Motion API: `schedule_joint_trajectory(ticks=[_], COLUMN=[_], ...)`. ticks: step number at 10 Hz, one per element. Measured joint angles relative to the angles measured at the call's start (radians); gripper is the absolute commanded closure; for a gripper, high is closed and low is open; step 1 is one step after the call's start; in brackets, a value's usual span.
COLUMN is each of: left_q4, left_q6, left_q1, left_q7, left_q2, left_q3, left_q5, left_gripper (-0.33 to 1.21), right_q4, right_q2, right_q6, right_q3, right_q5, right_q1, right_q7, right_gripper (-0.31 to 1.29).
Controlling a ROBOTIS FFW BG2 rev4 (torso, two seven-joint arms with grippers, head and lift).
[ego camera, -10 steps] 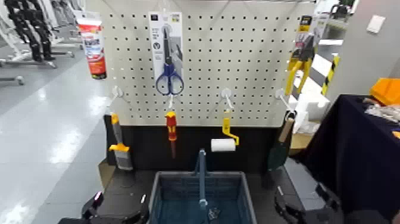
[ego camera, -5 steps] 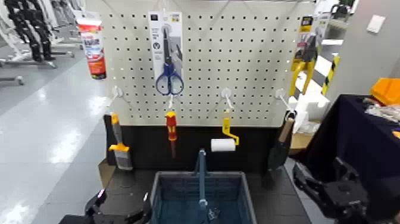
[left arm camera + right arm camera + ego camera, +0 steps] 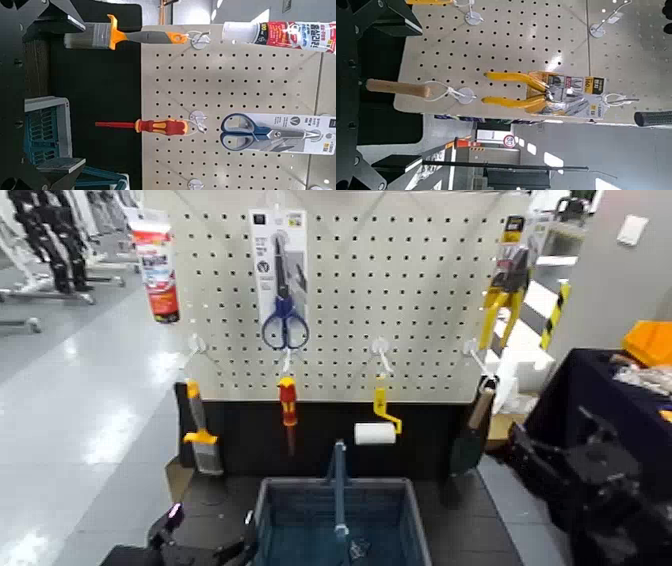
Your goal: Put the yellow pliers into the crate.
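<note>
The yellow pliers (image 3: pixel 505 290) hang on their retail card at the pegboard's top right; they also show in the right wrist view (image 3: pixel 522 89). The blue-grey mesh crate (image 3: pixel 280 525) stands below the board at the front centre, and its edge shows in the left wrist view (image 3: pixel 43 131). My right gripper (image 3: pixel 562 446) is open and empty, raised at the right, well below and right of the pliers. Its fingers (image 3: pixel 391 17) are spread wide. My left gripper (image 3: pixel 205 535) is open and empty, low beside the crate's left side.
On the pegboard hang a tube (image 3: pixel 155 270), blue-handled scissors (image 3: pixel 283 290), a brush (image 3: pixel 200 435), a red screwdriver (image 3: pixel 288 405), a yellow-handled paint roller (image 3: pixel 378 425) and a wooden-handled trowel (image 3: pixel 472 435). A dark-draped table (image 3: pixel 610 390) stands at the right.
My right arm has risen from the bottom right corner and now sits higher and farther right. My left gripper has shifted slightly. The pliers still hang on the board.
</note>
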Motion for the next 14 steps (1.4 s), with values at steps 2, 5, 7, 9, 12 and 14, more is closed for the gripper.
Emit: schedule_joint_trajectory(ticks=[2, 5, 7, 9, 12, 14], left_q4=[0.002, 0.004, 0.004, 0.004, 0.005, 0.006], left_q6=[0.0, 0.0, 0.0, 0.0, 0.002, 0.004], left_q1=[-0.003, -0.007, -0.009, -0.01, -0.016, -0.018], left_q7=[-0.002, -0.01, -0.013, -0.014, -0.024, -0.027], left_q2=[0.0, 0.002, 0.002, -0.001, -0.004, -0.006], left_q3=[0.001, 0.002, 0.001, 0.0, -0.001, -0.001], left_q5=[0.002, 0.004, 0.004, 0.004, 0.003, 0.003], left_gripper=[0.13, 0.13, 0.13, 0.13, 0.13, 0.13], right_q4=[0.024, 0.074, 0.116, 0.151, 0.213, 0.252], right_q2=[-0.023, -0.07, -0.098, -0.128, -0.169, -0.19], right_q6=[0.018, 0.037, 0.04, 0.04, 0.033, 0.034], right_q3=[-0.013, -0.015, -0.021, -0.021, -0.005, 0.016], right_q5=[-0.007, -0.021, -0.025, -0.046, -0.078, -0.092], right_q1=[-0.065, -0.184, -0.26, -0.32, -0.403, -0.453], right_q7=[0.023, 0.103, 0.155, 0.196, 0.25, 0.284], right_gripper=[0.17, 0.17, 0.17, 0.17, 0.17, 0.17])
